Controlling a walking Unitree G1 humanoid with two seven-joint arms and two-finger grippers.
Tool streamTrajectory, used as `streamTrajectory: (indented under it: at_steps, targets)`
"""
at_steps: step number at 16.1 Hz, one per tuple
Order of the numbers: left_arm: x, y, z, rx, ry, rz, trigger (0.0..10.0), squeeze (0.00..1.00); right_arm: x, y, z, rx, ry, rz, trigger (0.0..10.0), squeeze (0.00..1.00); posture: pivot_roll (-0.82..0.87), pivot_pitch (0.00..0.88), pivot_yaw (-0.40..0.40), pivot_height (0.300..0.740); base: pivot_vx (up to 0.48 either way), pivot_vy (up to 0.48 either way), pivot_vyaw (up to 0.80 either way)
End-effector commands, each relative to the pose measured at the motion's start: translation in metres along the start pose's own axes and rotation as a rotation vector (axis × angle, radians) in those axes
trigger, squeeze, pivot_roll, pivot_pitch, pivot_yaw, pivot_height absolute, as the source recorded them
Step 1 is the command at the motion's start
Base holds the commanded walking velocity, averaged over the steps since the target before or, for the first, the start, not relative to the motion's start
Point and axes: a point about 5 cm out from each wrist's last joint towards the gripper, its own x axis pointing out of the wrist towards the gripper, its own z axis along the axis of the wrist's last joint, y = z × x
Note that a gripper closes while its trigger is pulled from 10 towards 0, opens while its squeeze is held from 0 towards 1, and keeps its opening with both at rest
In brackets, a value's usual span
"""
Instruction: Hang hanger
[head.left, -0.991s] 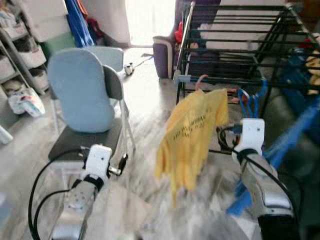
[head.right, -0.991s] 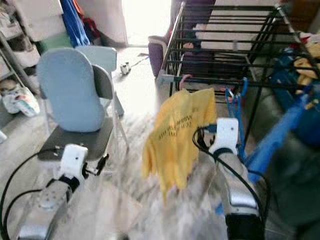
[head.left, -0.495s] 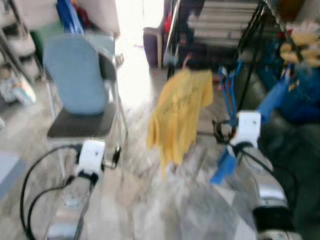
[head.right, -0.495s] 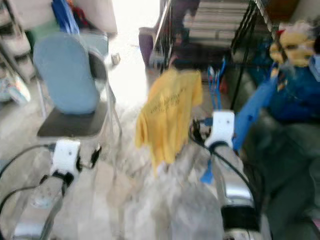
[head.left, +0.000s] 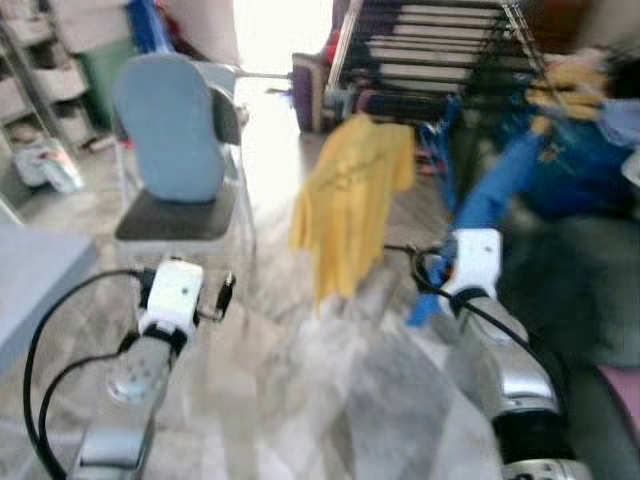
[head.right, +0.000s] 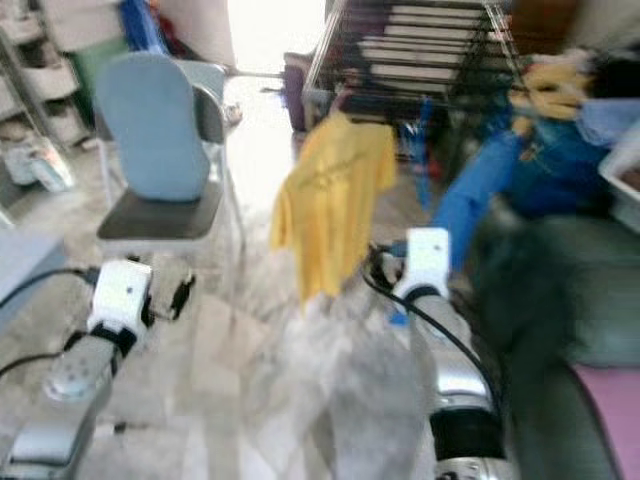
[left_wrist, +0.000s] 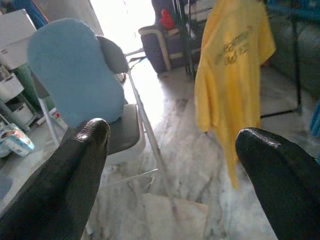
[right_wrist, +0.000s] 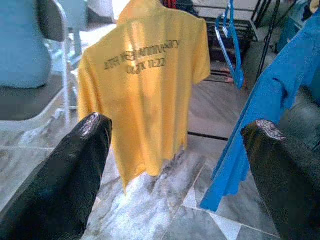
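Yellow short-sleeved T-shirt (right_wrist: 145, 80) hangs full length off the near rail of the black metal drying rack (head.left: 430, 60), far centre, presumably on a hanger – hook too blurred to confirm. Loose blue plastic hangers (right_wrist: 231, 45) dangle from the rail just right of it. Left claw (left_wrist: 170, 165) and right claw (right_wrist: 175, 170) both spread wide, holding nothing, low w/ bare marble floor (head.left: 330, 380) ahead. Grey chair with pale blue backrest (head.left: 175, 130) crowds far left; blue garment (right_wrist: 260, 125) drapes close on right, so approach lane is narrow.
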Motion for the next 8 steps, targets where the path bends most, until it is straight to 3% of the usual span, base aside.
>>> streamTrajectory:
  at_steps: [1, 3, 5, 8]
  targets:
    - [-0.002, -0.010, -0.003, 0.000, 0.015, -0.022, 10.0, 0.00, 0.000, 0.002, 0.001, -0.005, -0.007, 0.015, 10.0, 0.00, 0.01, 0.000, -0.001, 0.740, -0.337, 0.000, 0.00]
    - [-0.008, -0.011, -0.005, 0.031, -0.013, -0.014, 10.0, 0.00, -0.002, 0.004, 0.001, 0.006, -0.016, 0.035, 10.0, 0.00, 0.00, 0.000, 0.008, 0.740, -0.133, 0.000, 0.00]
    - [-0.014, 0.005, -0.014, -0.044, 0.036, 0.107, 10.0, 0.00, -0.001, 0.003, 0.004, 0.016, -0.027, 0.036, 10.0, 0.00, 0.00, 0.000, 0.007, 0.740, 0.000, 0.000, 0.00]
    - [-0.016, 0.013, -0.012, -0.040, 0.023, 0.148, 10.0, 0.00, -0.001, 0.006, 0.001, 0.002, -0.020, 0.054, 10.0, 0.00, 0.01, 0.000, -0.003, 0.740, 0.000, 0.000, 0.00]
